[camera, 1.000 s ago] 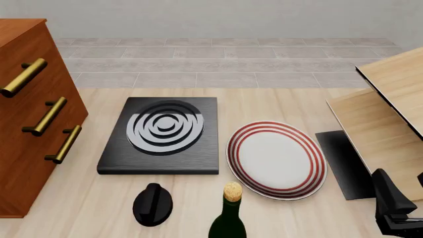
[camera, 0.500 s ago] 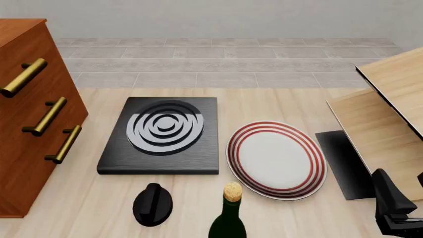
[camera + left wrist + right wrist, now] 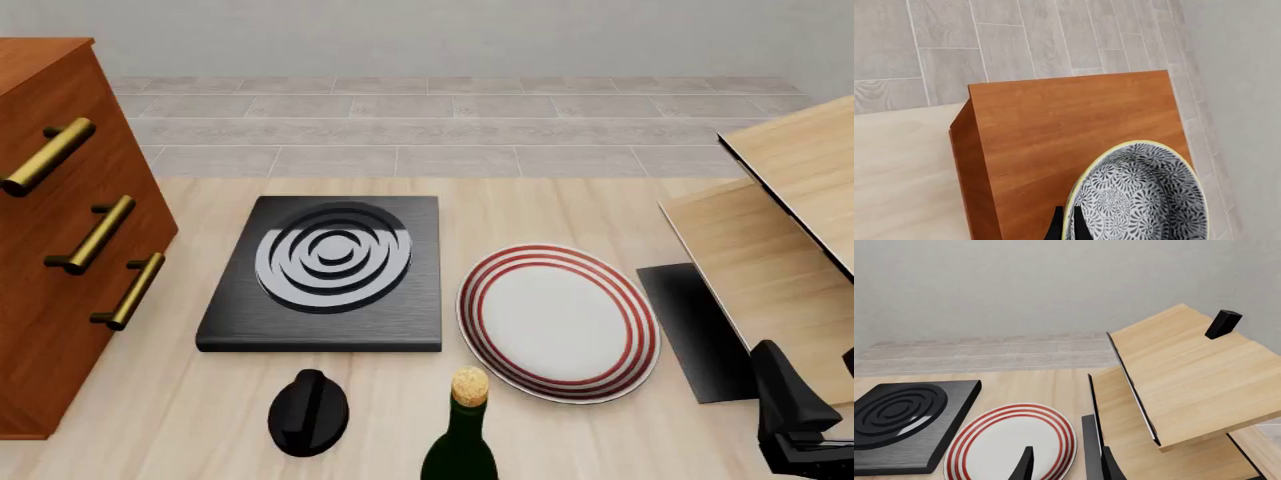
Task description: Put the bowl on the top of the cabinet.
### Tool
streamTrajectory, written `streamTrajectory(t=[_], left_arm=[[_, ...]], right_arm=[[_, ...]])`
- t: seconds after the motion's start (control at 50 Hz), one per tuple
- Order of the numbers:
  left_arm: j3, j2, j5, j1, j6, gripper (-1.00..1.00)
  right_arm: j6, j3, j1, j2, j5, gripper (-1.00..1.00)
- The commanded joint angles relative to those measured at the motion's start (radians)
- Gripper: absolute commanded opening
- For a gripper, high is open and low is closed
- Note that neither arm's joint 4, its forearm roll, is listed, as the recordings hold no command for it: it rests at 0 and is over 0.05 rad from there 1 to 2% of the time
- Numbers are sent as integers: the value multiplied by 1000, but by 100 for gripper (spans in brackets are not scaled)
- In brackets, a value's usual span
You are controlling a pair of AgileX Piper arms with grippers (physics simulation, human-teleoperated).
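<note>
In the left wrist view, my left gripper (image 3: 1067, 222) is shut on the rim of the bowl (image 3: 1141, 195), which has a black-and-white swirl pattern and a pale yellow rim. The bowl is over the flat top of the reddish-brown cabinet (image 3: 1067, 125), near one end. I cannot tell whether it touches the wood. In the front view the cabinet (image 3: 54, 240) stands at the left with three brass handles; the bowl and left gripper are out of that view. My right gripper (image 3: 1067, 465) is open and empty above the table near the red-ringed plate.
On the table are a black burner slab with rings (image 3: 327, 270), a white plate with red rings (image 3: 558, 320), a black knob-shaped object (image 3: 308, 410) and a corked dark bottle (image 3: 463, 440). A pale wood structure (image 3: 787, 230) and a black mat (image 3: 694, 330) are at the right.
</note>
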Motion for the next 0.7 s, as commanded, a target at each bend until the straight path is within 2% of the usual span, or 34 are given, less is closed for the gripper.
streamTrajectory(t=[0.02, 0.34, 0.36, 0.42, 0.7], left_arm=[[36, 2, -23, 21, 2, -100], [68, 2, -54, -19, -6, -100], [59, 1, -52, -18, -2, 100], [71, -1, -60, -46, -19, 100], [59, -16, -57, -56, -25, 100]], right_arm=[[0, 0, 0, 0, 0, 100], [0, 0, 0, 0, 0, 100], [0, 0, 0, 0, 0, 100], [0, 0, 0, 0, 0, 100], [0, 0, 0, 0, 0, 100]])
